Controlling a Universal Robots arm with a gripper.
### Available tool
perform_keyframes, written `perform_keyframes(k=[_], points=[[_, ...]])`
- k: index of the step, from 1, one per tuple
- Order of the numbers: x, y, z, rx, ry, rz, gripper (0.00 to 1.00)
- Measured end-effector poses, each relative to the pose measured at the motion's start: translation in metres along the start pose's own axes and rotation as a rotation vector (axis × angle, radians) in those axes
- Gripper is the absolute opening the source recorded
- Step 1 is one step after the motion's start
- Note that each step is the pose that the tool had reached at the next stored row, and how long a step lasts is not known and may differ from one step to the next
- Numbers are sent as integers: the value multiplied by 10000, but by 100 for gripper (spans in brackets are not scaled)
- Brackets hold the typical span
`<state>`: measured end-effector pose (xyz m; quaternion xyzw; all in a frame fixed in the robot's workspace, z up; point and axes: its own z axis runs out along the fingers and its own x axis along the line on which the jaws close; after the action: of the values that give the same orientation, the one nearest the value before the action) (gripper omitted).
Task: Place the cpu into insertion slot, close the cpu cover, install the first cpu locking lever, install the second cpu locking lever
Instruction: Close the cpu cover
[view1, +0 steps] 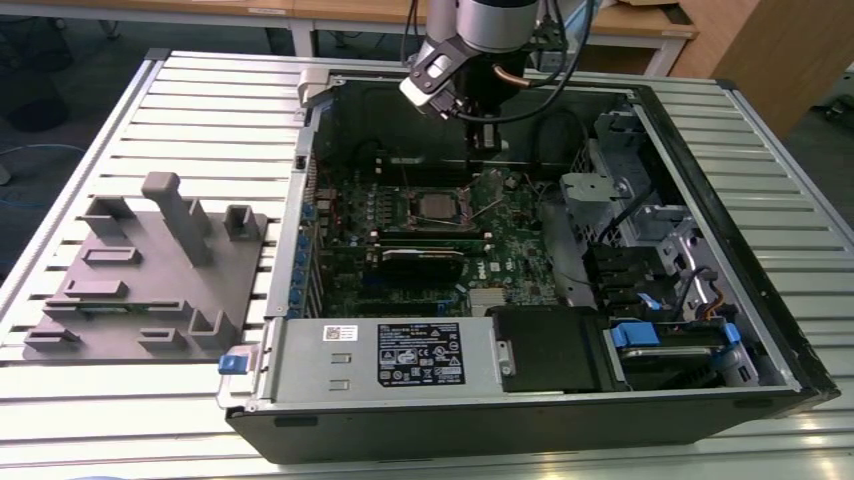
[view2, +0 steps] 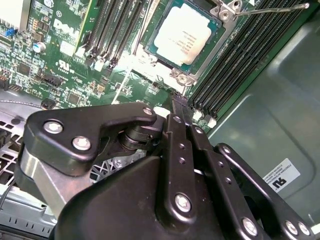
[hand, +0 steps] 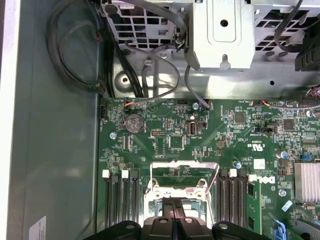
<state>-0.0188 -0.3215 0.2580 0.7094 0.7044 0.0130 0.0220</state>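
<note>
The cpu (view2: 182, 35) already lies flat in the slot (view2: 176, 75), silver side up, so it sits snug where it belongs. The cover (hand: 184, 164) looks tipped up, not down on the cpu, and that leaves the cpu bare. The gripper (view2: 178, 102) hangs low at the slot's edge, close to the cover, likely so it can reach it. Its fingers are pressed together. They do not pinch the cover. A thin lever (view2: 272, 7) sticks out, not locked.
</note>
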Motion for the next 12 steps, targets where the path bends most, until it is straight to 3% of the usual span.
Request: perform_keyframes(k=[12], points=[[30,118,20,1,-1,1,10]])
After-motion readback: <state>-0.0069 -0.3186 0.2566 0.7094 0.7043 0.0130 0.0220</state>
